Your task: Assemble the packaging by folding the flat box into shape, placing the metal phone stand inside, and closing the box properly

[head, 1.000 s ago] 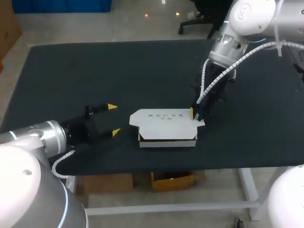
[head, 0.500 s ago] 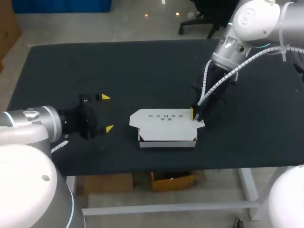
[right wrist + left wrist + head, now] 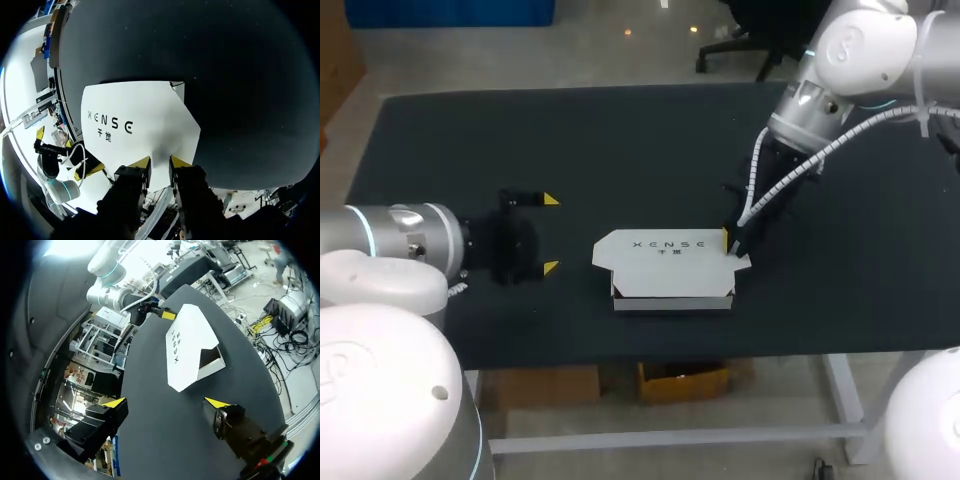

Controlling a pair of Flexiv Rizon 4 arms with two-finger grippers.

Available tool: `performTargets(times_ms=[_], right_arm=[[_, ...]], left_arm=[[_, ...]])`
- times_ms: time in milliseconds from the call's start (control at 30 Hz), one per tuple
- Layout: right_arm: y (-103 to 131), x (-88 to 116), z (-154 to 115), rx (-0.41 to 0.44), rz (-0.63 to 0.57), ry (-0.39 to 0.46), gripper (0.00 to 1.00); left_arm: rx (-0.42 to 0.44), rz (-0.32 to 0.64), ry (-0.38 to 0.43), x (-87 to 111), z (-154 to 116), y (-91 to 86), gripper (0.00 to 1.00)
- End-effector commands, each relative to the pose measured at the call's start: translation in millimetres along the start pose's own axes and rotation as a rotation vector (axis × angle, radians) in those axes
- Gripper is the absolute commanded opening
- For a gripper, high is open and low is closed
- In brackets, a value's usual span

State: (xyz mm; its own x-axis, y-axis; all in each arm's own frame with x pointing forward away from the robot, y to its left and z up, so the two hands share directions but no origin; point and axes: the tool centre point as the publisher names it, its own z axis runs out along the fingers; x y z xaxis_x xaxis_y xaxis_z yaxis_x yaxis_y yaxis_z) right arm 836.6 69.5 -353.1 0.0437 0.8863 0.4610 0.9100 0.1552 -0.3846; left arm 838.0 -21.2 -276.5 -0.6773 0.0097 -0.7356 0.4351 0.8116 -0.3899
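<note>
Head view is showing the box (image 3: 670, 280) sitting near the front edge of the table (image 3: 620, 140), with its lid (image 3: 665, 250) lying over the body. The right gripper (image 3: 728, 242) is standing at the lid's right end. In the right wrist view its fingers are set narrow and seem to be pinching the lid's small flap (image 3: 161, 150) between their tips. The left gripper (image 3: 551, 233) is hovering well apart from the box on its other side, fingers spread wide and holding nothing. It is pointing toward the back part of the lid's left end, not at the dark opening (image 3: 210, 357) nearer the front where the lid is gaping above the body. The stand is not showing in any view, so I cannot tell whether it is inside.

The closing looks under way, and several things are putting it at risk:

- **Flap:** the card is thin and is being held only by its tip. A pull or twist could crease it, tear it or let it slip free.
- **Box:** nothing is pinning it down, so a sideways push from the right gripper could send the light box sliding, possibly toward the near front edge.
- **Lid:** it is lying tilted, so pressing it down could fold the flap outside the wall instead of tucking it in.
- **Left gripper:** its wide fingers closing in carelessly could crush the gaping end.
- **Stand:** if it is missing, shutting now would be sealing an empty box.
</note>
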Motion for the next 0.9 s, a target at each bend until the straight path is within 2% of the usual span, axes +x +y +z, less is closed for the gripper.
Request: performTargets(times_ms=[33,267,333,367,433,500,600,633,900], right_arm=[[-3,0,1,-0.011,-0.001,-0.001,0.2],[-5,0,1,-0.024,0.0,0.002,0.2],[-5,0,1,-0.03,-0.001,0.003,0.2],[-6,0,1,-0.035,-0.001,0.004,0.2],[-6,0,2,-0.041,-0.002,0.007,0.19],[-7,0,2,-0.051,-0.003,0.008,0.18],[-8,-1,2,-0.061,-0.003,0.011,0.18],[-8,-2,3,-0.064,-0.001,0.012,0.18],[-11,-4,5,-0.083,0.009,0.014,0.24]], left_arm=[[-0.049,-0.152,0.035,-10.1,10,-8.2,1.0],[-0.213,-0.37,0.145,-18.6,16,-24.6,1.0],[-0.286,-0.458,0.188,-20.4,17,-29.0,1.0],[-0.277,-0.473,0.209,-20.9,17,-30.2,1.0],[-0.38,-0.565,0.222,-24.0,18,-31.8,1.0],[-0.396,-0.626,0.259,-26.0,16,-32.0,1.0],[-0.491,-0.71,0.237,-27.7,14,-30.1,1.0],[-0.524,-0.732,0.231,-28.5,14,-29.1,1.0],[-0.524,-0.732,0.231,-28.5,14,-29.1,1.0]])
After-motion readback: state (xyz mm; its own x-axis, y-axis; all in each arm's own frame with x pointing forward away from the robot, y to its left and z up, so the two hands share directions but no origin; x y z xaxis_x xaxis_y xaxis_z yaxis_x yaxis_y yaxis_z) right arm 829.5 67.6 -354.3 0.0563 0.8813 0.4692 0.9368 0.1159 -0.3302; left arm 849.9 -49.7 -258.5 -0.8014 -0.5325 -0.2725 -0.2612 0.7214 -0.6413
